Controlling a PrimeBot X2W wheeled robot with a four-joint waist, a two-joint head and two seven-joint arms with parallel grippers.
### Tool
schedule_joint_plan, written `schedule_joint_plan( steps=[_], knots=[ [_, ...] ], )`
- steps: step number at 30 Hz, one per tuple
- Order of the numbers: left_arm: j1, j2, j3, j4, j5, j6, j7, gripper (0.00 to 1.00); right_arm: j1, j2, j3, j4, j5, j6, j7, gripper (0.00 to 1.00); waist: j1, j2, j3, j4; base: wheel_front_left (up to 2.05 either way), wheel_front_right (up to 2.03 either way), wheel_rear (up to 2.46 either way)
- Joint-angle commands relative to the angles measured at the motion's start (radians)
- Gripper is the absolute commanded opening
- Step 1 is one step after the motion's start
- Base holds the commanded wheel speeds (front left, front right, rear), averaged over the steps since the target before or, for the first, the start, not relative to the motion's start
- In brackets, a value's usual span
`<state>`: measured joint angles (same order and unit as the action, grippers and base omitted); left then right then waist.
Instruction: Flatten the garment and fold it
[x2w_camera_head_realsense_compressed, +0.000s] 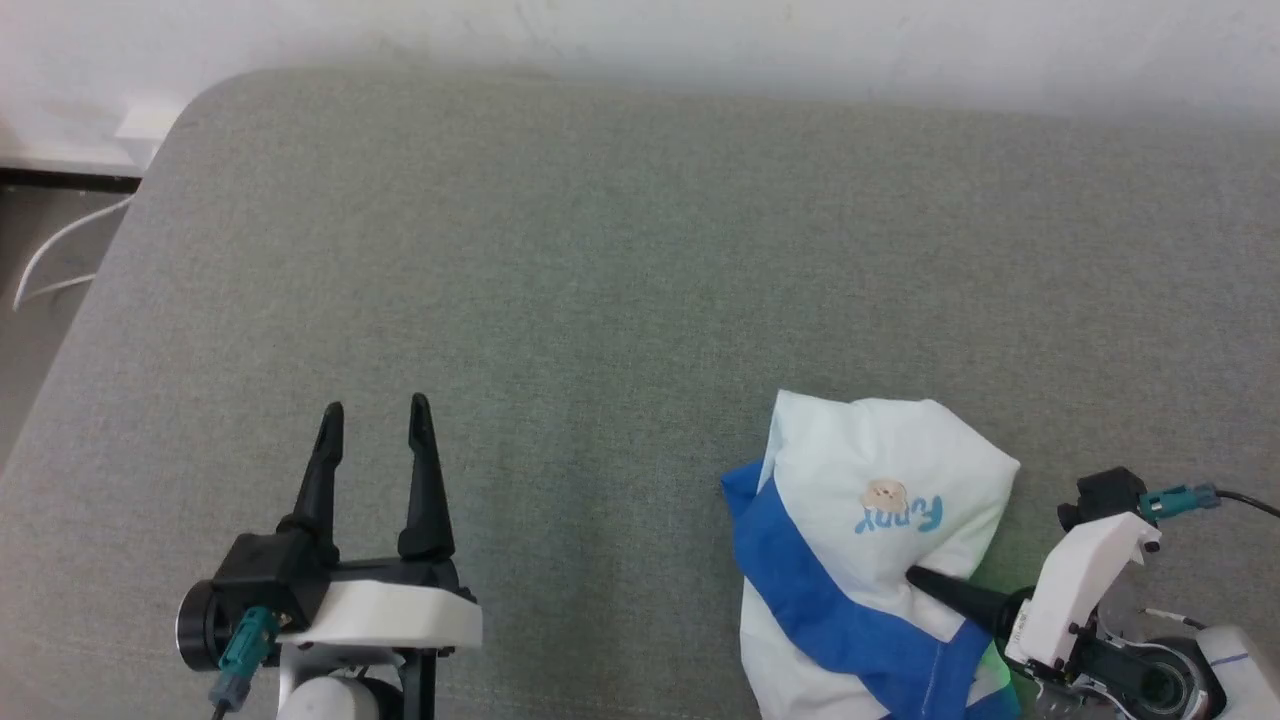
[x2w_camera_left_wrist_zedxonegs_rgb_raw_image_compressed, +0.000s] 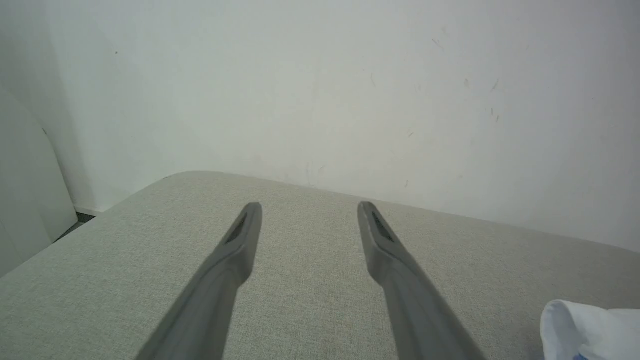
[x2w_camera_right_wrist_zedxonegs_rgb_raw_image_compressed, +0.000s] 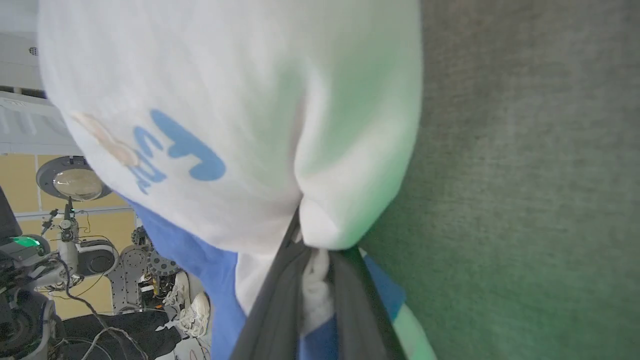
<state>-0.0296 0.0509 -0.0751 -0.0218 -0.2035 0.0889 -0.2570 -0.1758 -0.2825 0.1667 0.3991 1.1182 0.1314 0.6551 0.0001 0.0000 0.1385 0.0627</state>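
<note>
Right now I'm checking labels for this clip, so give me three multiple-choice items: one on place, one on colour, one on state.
1. Where on the cushion is the shirt? A far left; B near right; C far middle.
2. The shirt's band is: A blue; B red; C black.
3. The right gripper is: A open; B shut, empty; C shut on the shirt.
Key: B, the head view shows it by the near right edge; A, a blue strip crosses the white cloth; C, its fingers pinch white cloth.
</note>
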Motion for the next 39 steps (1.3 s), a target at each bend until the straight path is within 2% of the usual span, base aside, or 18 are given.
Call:
schedule_joint_plan(
  steps=[1, 5, 11, 17, 21, 26, 30, 34, 39],
  knots=[
    [-0.001, -0.001, 0.001, 0.007, 0.000, -0.008, -0.005, 1.00, -0.016, -0.009, 0.017, -0.018, -0.001, -0.001, -0.019, 0.00, -0.0001, 0.0000, -0.026, -0.014, 0.00, 0.00, 0.00],
    [0.006, -0.001, 0.000, 0.010, 0.007, -0.015, -0.005, 1.00, -0.026, -0.043, 0.056, -0.060, -0.027, -0.001, -0.055, 0.00, -0.0001, 0.0000, -0.050, -0.032, 0.00, 0.00, 0.00],
    [0.025, -0.001, 0.004, 0.006, 0.012, -0.020, -0.005, 1.00, -0.085, -0.126, 0.146, -0.058, -0.239, -0.001, -0.118, 0.00, -0.0001, 0.0000, -0.079, -0.106, 0.00, 0.00, 0.00],
    [0.017, -0.001, -0.003, -0.014, 0.013, -0.010, -0.005, 1.00, -0.186, -0.156, 0.193, 0.009, -0.438, -0.001, -0.078, 0.00, -0.0001, 0.0000, -0.042, -0.243, 0.00, 0.00, 0.00],
    [-0.016, -0.001, -0.016, -0.027, 0.029, -0.010, -0.005, 1.00, -0.264, -0.172, 0.203, 0.067, -0.518, -0.001, -0.063, 0.00, -0.0001, 0.0000, 0.028, -0.351, 0.00, 0.00, 0.00],
    [-0.092, 0.000, -0.032, -0.028, 0.070, -0.025, -0.005, 1.00, -0.354, -0.189, 0.175, 0.164, -0.559, -0.001, -0.115, 0.00, -0.0001, 0.0000, 0.152, -0.466, 0.00, 0.00, 0.00],
    [-0.177, 0.012, -0.050, -0.020, 0.108, -0.047, -0.005, 1.00, -0.425, -0.195, 0.136, 0.253, -0.566, -0.001, -0.196, 0.00, -0.0001, 0.0000, 0.253, -0.520, 0.00, 0.00, 0.00],
    [-0.258, 0.022, -0.065, -0.009, 0.137, -0.060, -0.005, 1.00, -0.503, -0.199, 0.096, 0.342, -0.569, -0.001, -0.282, 0.00, -0.0001, 0.0000, 0.333, -0.541, 0.00, 0.00, 0.00],
    [-0.333, 0.025, -0.086, 0.003, 0.159, -0.071, -0.005, 1.00, -0.589, -0.204, 0.031, 0.448, -0.554, -0.001, -0.415, 0.00, -0.0001, 0.0000, 0.399, -0.523, 0.00, 0.00, 0.00]
  ],
)
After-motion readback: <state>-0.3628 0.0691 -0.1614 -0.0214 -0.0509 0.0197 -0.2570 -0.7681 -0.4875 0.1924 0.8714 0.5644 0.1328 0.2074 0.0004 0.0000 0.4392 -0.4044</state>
